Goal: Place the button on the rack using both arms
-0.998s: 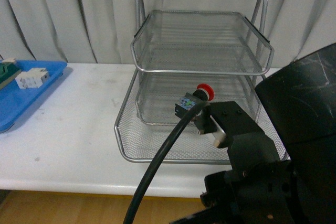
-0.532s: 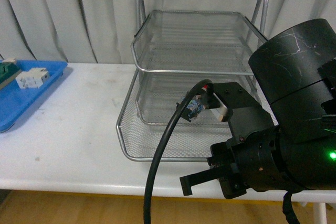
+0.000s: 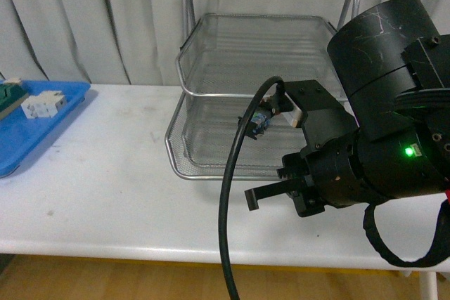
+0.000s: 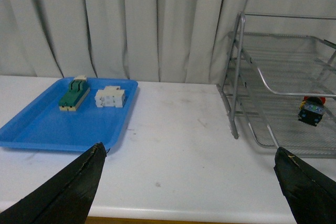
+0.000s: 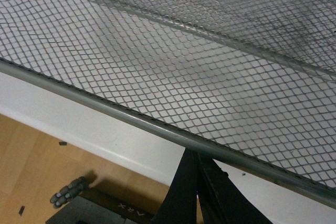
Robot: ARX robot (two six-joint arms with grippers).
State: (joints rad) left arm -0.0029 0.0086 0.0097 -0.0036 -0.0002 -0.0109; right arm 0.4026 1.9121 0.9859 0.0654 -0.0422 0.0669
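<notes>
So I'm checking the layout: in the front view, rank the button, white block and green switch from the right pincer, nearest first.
1. Button, behind the right pincer, on the rack.
2. White block, on the blue tray far left.
3. Green switch, at the left edge.

Glossy, scuffed black right arm (image 3: 380, 124), thick black cable (image 3: 232, 194), green light.

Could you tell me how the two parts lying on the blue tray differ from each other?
The green switch block has a dark green top on a beige base; the white terminal block is white all over. The switch block is long and narrow, lying lengthwise toward the curtain; the terminal block is shorter and squarer, with a ridged top. The switch block sits nearer the tray's outer side, the terminal block nearer the rack. Both rest untouched on the tray.
</notes>
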